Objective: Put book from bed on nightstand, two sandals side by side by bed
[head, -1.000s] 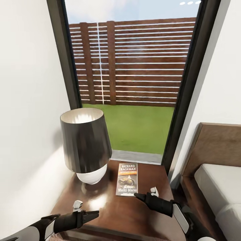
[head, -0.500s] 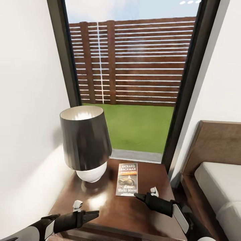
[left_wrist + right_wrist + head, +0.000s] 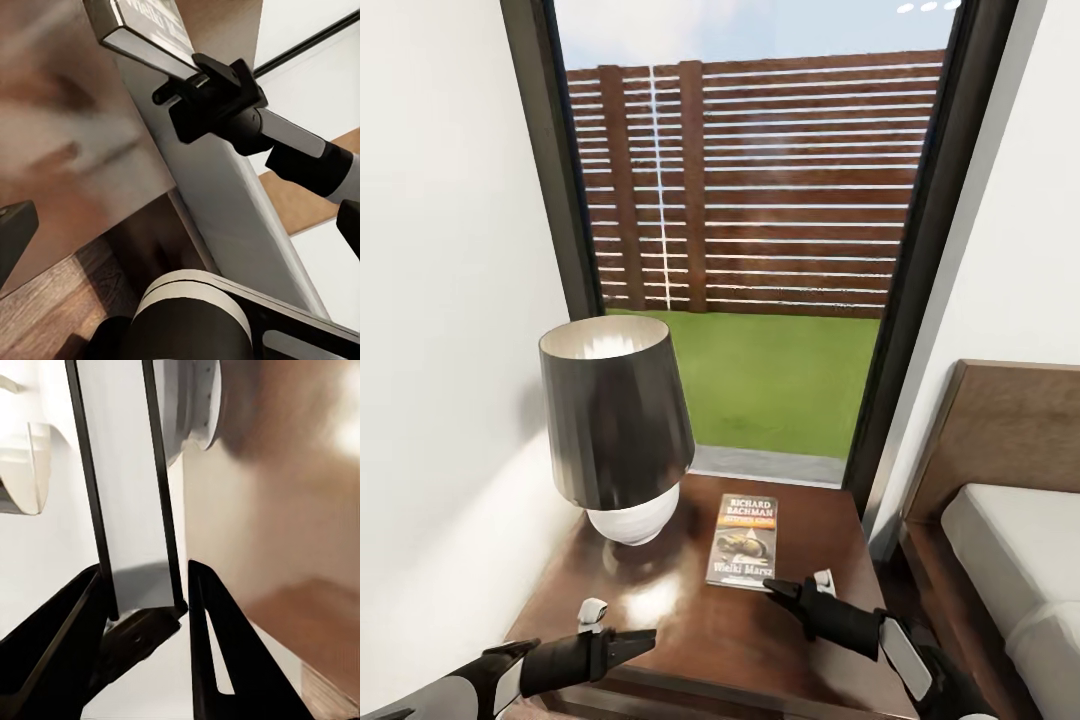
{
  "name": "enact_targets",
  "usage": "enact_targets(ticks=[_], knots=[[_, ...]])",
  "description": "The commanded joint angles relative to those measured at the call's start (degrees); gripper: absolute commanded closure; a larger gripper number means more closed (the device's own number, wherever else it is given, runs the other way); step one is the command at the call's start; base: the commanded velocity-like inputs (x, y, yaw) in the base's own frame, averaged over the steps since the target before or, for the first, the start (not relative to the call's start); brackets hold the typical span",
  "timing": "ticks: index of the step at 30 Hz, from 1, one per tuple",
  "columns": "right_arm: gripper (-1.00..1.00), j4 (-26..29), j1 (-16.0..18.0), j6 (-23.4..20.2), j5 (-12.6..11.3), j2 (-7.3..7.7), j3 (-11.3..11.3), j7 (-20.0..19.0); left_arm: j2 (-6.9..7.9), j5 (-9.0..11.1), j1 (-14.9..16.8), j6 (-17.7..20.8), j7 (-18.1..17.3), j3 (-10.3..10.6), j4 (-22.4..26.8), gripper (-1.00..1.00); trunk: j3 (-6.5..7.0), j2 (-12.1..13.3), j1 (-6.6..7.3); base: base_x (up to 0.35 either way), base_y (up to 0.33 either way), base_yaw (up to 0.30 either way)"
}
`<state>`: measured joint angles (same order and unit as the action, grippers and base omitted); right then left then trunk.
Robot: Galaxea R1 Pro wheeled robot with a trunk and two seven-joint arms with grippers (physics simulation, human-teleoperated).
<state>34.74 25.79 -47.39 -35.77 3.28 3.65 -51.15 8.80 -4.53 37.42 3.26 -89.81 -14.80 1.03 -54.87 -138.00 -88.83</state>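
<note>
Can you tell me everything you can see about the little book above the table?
The small thin paperback book has a dark grey-black cover with white "RICHARD BACHMAN" letters at its far end, an orange band under them, a picture in the middle and "Wielki Marsz" near its close edge. It is held above the glossy reddish-brown wooden nightstand, right of the dark-shaded lamp with the white base. The black right hand has its fingers either side of the book's near edge, where the pages look pale.
</note>
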Motion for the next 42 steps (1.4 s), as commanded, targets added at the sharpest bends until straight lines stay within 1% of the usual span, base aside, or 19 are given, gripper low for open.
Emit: enact_targets(ticks=[1,5,10,13,14,17,20,24,27,42], knots=[[1.00,-0.04,0.04,-0.66,-0.09,0.02,0.13,-0.18,0.00,-0.48,0.02,0.35,-0.19,-0.41,0.02,-1.00,-0.05,-0.02,0.01,0.000,0.000,0.000],[1.00,-0.96,0.04,-1.22,-0.11,0.07,0.27,-0.11,0.00,-0.48,0.02,0.35,-0.19,-0.41,0.02,-1.00,-0.05,-0.02,0.01,0.000,0.000,0.000],[1.00,-5.96,0.03,-1.29,-0.09,0.18,0.66,0.11,-0.01,-0.48,0.02,0.35,-0.19,-0.41,0.02,-1.00,-0.05,-0.02,0.01,0.000,0.000,0.000],[1.00,-7.02,0.04,-1.29,-0.09,0.22,0.72,0.26,0.01,-0.48,0.02,0.35,-0.19,-0.41,0.02,-1.00,-0.05,-0.02,0.01,0.000,0.000,0.000],[1.00,-7.16,0.02,-1.30,-0.09,0.22,0.73,0.65,0.00,-0.48,0.02,0.35,-0.19,-0.41,0.02,-1.00,-0.05,-0.02,0.01,0.000,0.000,0.000],[1.00,-7.32,0.02,-1.30,-0.09,0.23,0.79,3.97,0.01,-0.48,0.02,0.35,-0.19,-0.41,0.02,-1.00,-0.05,-0.02,0.01,0.000,0.000,0.000],[1.00,-7.19,0.02,-1.30,-0.15,0.24,0.82,5.19,0.00,-0.48,0.02,0.35,-0.19,-0.41,0.02,-1.00,-0.05,-0.02,0.01,0.000,0.000,0.000],[1.00,-6.99,0.00,-1.30,-0.19,0.24,0.81,5.53,-0.01,-0.48,0.02,0.35,-0.19,-0.37,0.02,-1.00,-0.05,-0.02,0.01,0.000,0.000,0.000],[1.00,-6.95,0.01,-1.30,-0.42,0.24,0.80,5.53,-0.01,-0.48,0.02,0.35,-0.19,-0.33,0.02,-1.00,-0.59,-1.23,-0.65,0.000,0.000,0.000],[1.00,-6.92,0.03,-1.30,-0.53,0.24,0.83,5.53,-0.01,-0.48,0.02,0.35,-0.19,-0.39,0.02,-1.00,-0.59,-1.23,-0.65,0.000,0.000,0.000]])
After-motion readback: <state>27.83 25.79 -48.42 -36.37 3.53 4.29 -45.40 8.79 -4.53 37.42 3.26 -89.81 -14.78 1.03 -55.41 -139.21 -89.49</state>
